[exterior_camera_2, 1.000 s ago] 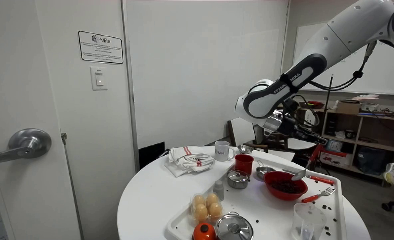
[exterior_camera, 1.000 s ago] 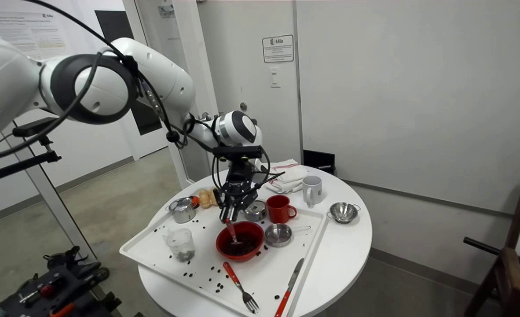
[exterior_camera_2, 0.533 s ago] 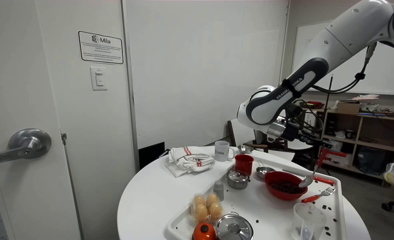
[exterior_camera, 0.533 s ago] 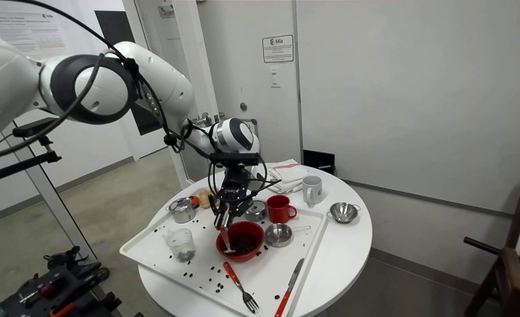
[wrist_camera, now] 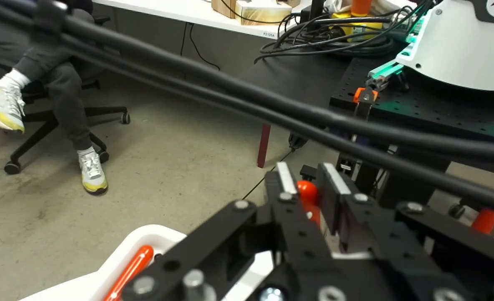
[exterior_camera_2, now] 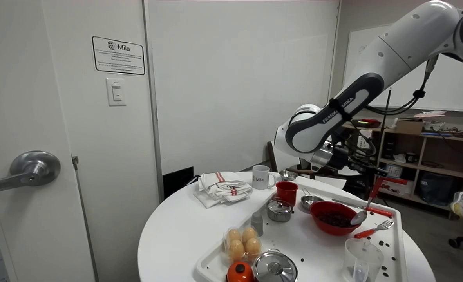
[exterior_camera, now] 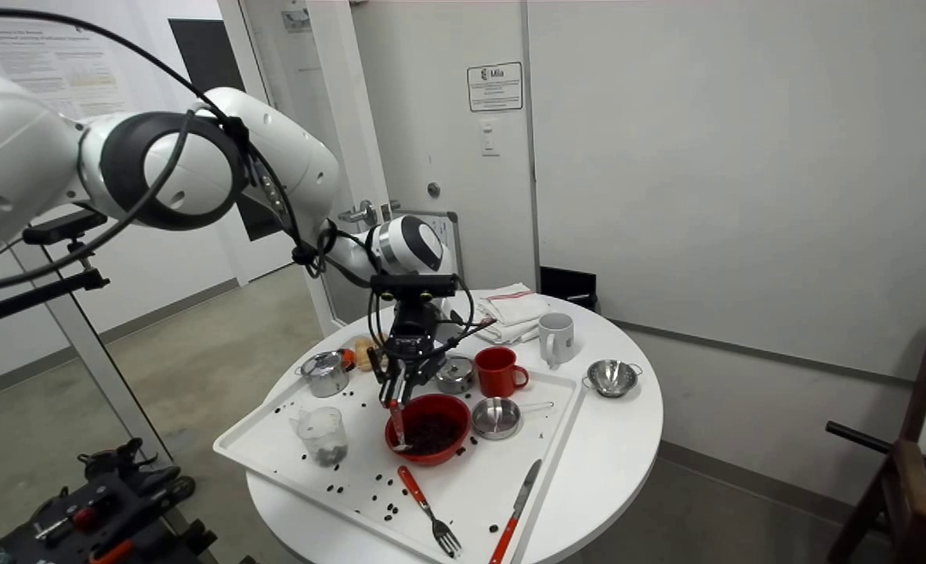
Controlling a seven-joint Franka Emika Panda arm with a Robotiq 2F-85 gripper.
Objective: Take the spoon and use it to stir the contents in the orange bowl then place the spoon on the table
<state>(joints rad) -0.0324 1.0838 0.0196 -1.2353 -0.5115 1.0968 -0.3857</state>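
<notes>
Spoon [exterior_camera_2: 372, 194], pinched by the end effector [wrist_camera: 309, 184], has shifted lower, to the rim of the bowl [exterior_camera_2: 332, 230]. Bowl stands on a tray [exterior_camera_2: 302, 243] inside the worktop [exterior_camera_2: 176, 235] edge.

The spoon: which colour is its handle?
The handle is orange-red, best seen in an exterior view.

The red-handled metal spoon [exterior_camera_2: 373, 194] is held at a slant, head down by the rim of the red-orange bowl [exterior_camera_2: 333, 230], contact unclear; the bowl stands upright with dark pieces [exterior_camera_2: 335, 220] inside; beneath spreads the desk [exterior_camera_2: 176, 239], round and white-topped
</notes>
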